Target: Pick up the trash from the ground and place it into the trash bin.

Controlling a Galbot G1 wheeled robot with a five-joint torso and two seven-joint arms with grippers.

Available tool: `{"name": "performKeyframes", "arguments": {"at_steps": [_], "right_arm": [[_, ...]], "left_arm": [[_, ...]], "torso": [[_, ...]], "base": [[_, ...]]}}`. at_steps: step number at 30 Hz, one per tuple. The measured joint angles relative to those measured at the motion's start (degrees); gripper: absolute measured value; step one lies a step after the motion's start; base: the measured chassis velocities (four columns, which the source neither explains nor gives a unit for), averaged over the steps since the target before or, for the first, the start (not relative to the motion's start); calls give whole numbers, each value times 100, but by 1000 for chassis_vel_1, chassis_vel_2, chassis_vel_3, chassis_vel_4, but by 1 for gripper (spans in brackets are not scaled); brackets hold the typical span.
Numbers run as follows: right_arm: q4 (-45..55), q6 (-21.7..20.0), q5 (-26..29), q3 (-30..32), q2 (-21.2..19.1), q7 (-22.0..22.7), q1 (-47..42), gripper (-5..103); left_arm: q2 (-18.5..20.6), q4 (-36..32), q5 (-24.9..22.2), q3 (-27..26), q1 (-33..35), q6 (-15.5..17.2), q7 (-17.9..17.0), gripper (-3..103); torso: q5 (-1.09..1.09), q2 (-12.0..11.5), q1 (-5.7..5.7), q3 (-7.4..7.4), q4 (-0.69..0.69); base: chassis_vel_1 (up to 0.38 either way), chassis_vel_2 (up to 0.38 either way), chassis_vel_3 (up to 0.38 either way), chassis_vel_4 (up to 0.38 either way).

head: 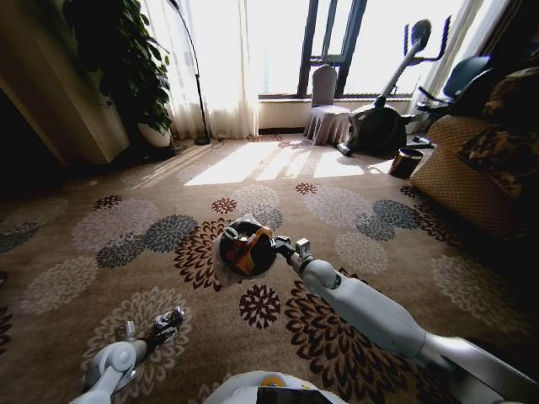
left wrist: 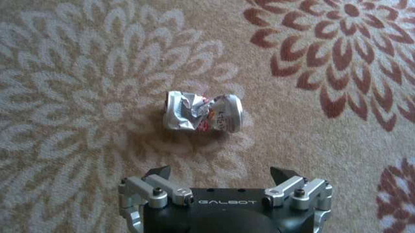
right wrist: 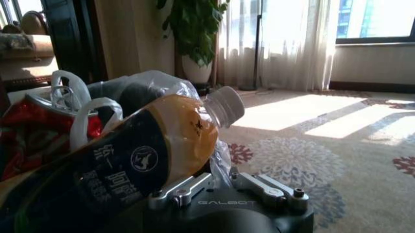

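Note:
A crushed red-and-white can (left wrist: 203,112) lies on the flowered carpet. My left gripper (left wrist: 220,173) hovers open just short of it, nothing between its fingers (left wrist: 159,173). This gripper (head: 166,323) sits low at the near left in the head view. The trash bin (head: 244,249), black with a crinkled plastic liner, stands mid-carpet. My right gripper (head: 283,247) is shut on its rim. Up close, an orange-filled bottle (right wrist: 162,145) with a dark label, red packaging (right wrist: 32,136) and white bag handles (right wrist: 84,121) stick out of the bin above the right gripper (right wrist: 220,177).
A brown woven basket (head: 459,172) and a cushioned sofa (head: 505,126) stand at the right. A small dark pot (head: 406,162), an exercise machine (head: 379,122) and a covered chair (head: 327,114) line the window wall. A potted plant (head: 139,67) is at the back left.

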Motion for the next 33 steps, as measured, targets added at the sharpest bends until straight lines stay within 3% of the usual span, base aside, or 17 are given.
{"name": "performKeyframes", "arguments": {"at_steps": [5,18,29,33], "right_arm": [[-119,106,36,-29,51,-20,93,0],[-169,52,34,-108,171,-80,108,0],[-272,42,52,-149,236,-76,196,0],[-288,52,53,-150,230,-77,196,0]], "left_arm": [[-13,500,51,40,-418,-189,-40,100],[75,925,-26,190,-819,-204,-70,100],[-90,1114,-481,324,-1036,-322,-583,100],[-104,1177,-497,461,-1053,-344,-724,100]], "torso": [[0,0,0,-1,3],[-1,0,0,-1,2],[1,0,0,-1,1],[-1,-1,0,0,7]], "base": [[0,0,0,0],[1,9,1,-5],[45,149,-53,-168],[113,219,-104,-190]]}}
